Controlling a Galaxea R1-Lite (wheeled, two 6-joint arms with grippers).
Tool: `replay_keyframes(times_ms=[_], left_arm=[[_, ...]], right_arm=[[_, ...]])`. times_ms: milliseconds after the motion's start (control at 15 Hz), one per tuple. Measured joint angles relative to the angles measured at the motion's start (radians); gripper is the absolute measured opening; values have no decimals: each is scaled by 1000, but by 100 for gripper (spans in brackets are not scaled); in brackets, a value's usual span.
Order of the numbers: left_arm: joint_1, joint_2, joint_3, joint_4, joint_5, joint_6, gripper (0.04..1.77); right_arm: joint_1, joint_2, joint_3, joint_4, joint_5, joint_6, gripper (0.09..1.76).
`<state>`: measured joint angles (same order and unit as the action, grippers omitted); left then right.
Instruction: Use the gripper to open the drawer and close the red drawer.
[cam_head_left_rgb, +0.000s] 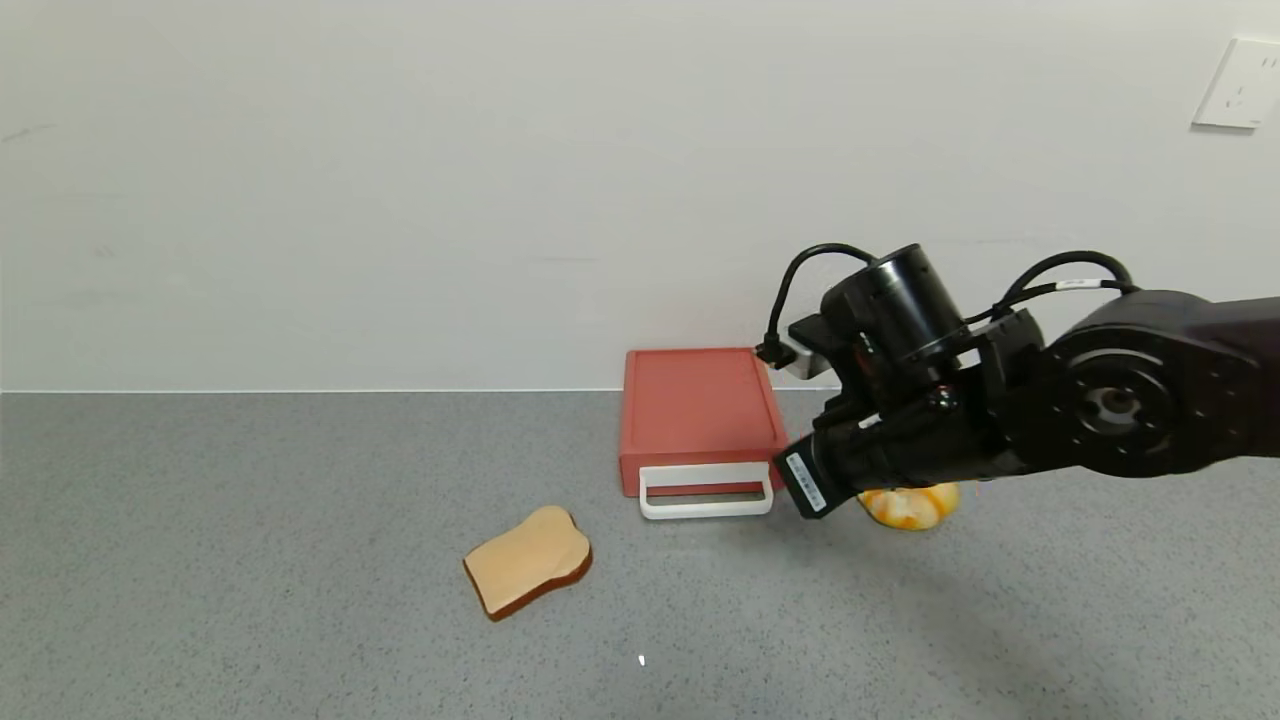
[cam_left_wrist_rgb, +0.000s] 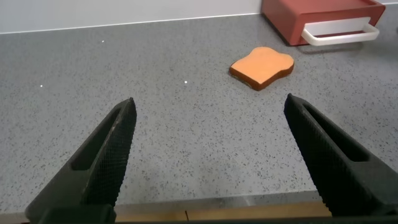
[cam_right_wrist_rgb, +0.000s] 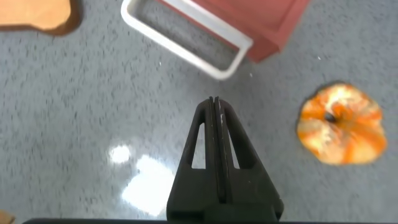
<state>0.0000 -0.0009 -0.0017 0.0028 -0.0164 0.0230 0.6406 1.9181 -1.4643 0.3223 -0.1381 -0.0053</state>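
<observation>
Red drawer (cam_head_left_rgb: 697, 412) sits shut in its box at the back of the bench (cam_head_left_rgb: 250, 560), against the wall, white loop handle (cam_head_left_rgb: 706, 492) facing front. Judging by that, neither step shows as done: opening and closing both look left to do

Right gripper (cam_head_left_rgb: 808, 487) hovers just beside the handle's right end, not touching it. Jaws clenched flat together, grasping nothing; the right wrist view shows the tips aimed at the handle's corner, still apart from it. My read: shut tips could hook inside the loop to pull

Left gripper (cam_left_wrist_rgb: 208, 155) parked high, well off to the left, jaws released wide, empty

Around: bread slice (cam_head_left_rgb: 528, 573) in front-left of the drawer, near its pull-out path but likely clear. Orange pumpkin-like thing (cam_head_left_rgb: 910, 505) just right of the handle, partly under the right wrist, tight for the arm
</observation>
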Motion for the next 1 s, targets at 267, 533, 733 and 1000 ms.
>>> replay_keyframes(times_ms=[267, 533, 733, 1000], left_arm=[[0, 0, 0, 0, 0, 0, 172], [0, 0, 0, 0, 0, 0, 172], [0, 0, 0, 0, 0, 0, 172], [0, 0, 0, 0, 0, 0, 172]], right_arm=[[-19, -93, 120, -81, 2, -17, 22], [-27, -177, 258, -153, 72, -42, 83], [-43, -260, 356, -222, 120, -47, 111], [-62, -420, 486, -239, 165, -40, 135]])
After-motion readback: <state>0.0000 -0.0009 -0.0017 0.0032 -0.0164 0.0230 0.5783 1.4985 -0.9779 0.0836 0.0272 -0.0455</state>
